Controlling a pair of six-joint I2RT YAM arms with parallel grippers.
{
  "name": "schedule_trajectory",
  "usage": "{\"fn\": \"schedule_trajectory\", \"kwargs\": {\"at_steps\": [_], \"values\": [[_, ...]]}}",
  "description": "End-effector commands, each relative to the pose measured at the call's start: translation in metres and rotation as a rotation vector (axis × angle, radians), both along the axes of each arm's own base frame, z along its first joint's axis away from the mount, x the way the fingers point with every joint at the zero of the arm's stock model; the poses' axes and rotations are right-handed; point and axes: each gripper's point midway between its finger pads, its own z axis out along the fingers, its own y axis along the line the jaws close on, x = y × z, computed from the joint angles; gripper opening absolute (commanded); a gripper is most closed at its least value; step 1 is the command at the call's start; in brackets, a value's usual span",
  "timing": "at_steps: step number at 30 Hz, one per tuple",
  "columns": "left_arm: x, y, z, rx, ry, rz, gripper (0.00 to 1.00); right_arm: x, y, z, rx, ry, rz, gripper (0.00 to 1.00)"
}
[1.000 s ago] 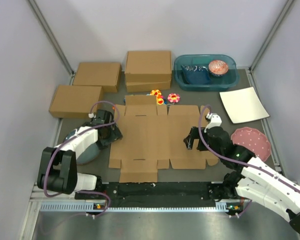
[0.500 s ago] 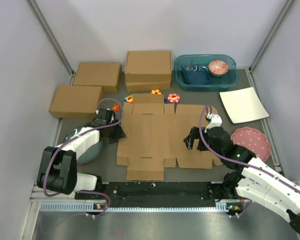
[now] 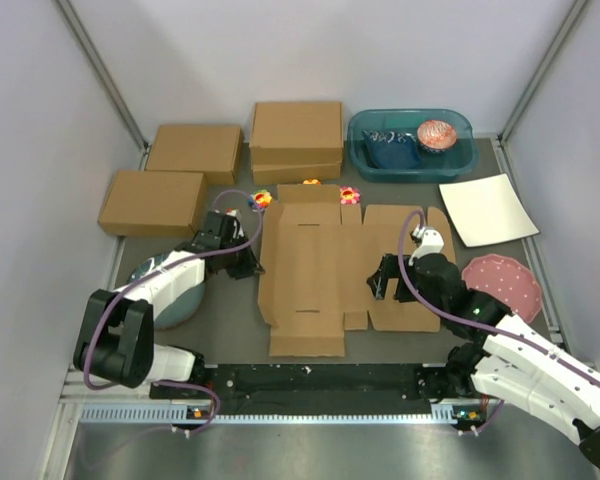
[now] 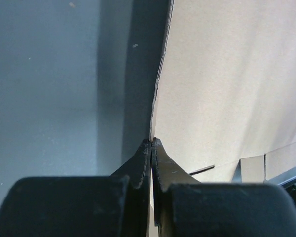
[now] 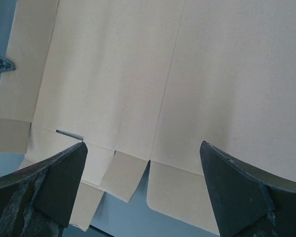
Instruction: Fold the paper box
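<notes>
The paper box (image 3: pixel 320 270) is a flat brown die-cut sheet in the middle of the table, with flaps and tabs around its edges. My left gripper (image 3: pixel 248 262) is shut on its left edge. In the left wrist view the fingers (image 4: pixel 152 140) pinch the thin edge of the paper box (image 4: pixel 227 89), which is raised off the grey table and casts a shadow. My right gripper (image 3: pixel 378 283) hangs open over the sheet's right half. In the right wrist view its fingers (image 5: pixel 143 145) stand wide apart above the paper box (image 5: pixel 187 74) near the front tabs, holding nothing.
Ready-made cardboard boxes (image 3: pixel 194 152) (image 3: pixel 152 201) (image 3: pixel 297 140) stand at the back left. A teal bin (image 3: pixel 410 145), a white sheet (image 3: pixel 487 209) and a pink plate (image 3: pixel 502 282) are on the right. Small flower toys (image 3: pixel 351 195) (image 3: pixel 261 200) lie by the sheet's far edge. A grey bowl (image 3: pixel 170 295) sits under my left arm.
My left gripper has shut on the sheet's left edge and moved right, pushing the sheet to the right and lifting that edge. The flower toys shifted. The right arm has stayed still.
</notes>
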Motion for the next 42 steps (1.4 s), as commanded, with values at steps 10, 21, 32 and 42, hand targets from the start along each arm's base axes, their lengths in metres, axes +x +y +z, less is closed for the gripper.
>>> {"fn": "schedule_trajectory", "kwargs": {"at_steps": [10, 21, 32, 42], "values": [[0.038, -0.031, 0.170, -0.080, -0.438, -0.254, 0.00, 0.003, 0.008, 0.097, 0.102, -0.170, 0.047, 0.99], [-0.013, -0.083, 0.271, -0.338, -0.569, -0.636, 0.00, -0.004, -0.017, 0.162, 0.063, -0.299, 0.041, 0.99], [0.045, -0.107, 0.267, -0.444, -0.518, -0.690, 0.00, -0.018, -0.018, 0.160, 0.072, -0.277, 0.082, 0.99], [0.170, -0.073, 0.178, -0.251, -0.404, -0.381, 0.22, -0.029, -0.034, 0.141, 0.045, -0.255, 0.061, 0.99]]}}
